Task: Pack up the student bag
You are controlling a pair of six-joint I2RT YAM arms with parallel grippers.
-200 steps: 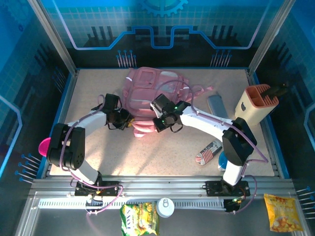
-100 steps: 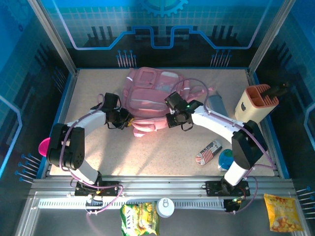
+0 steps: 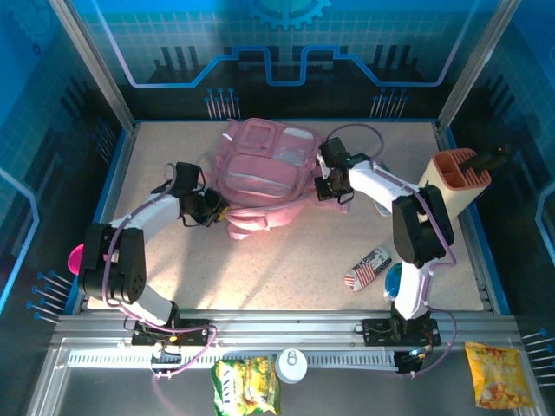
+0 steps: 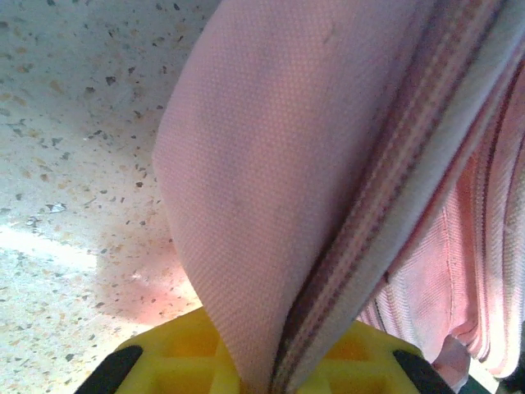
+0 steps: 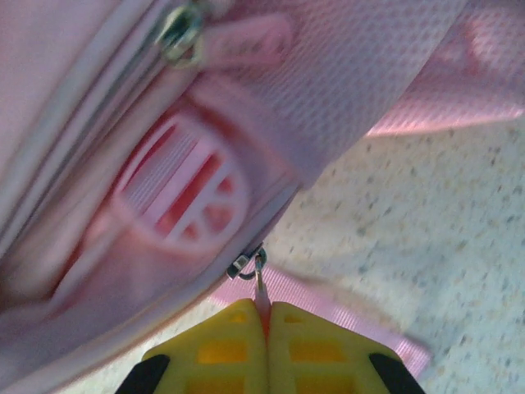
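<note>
1. Overhead: the pink bag (image 3: 264,165) lies at the back middle of the table (image 3: 286,260). Over the last second the right pincer (image 3: 328,179) has swept from the bag's near edge to its right side, probably drawing a zip open for packing.
2. Left wrist: the left pincer (image 4: 261,373) grips a fold of bag fabric.
3. Right wrist: the right pincer, closed, pinches the zip pull (image 5: 259,283).
</note>
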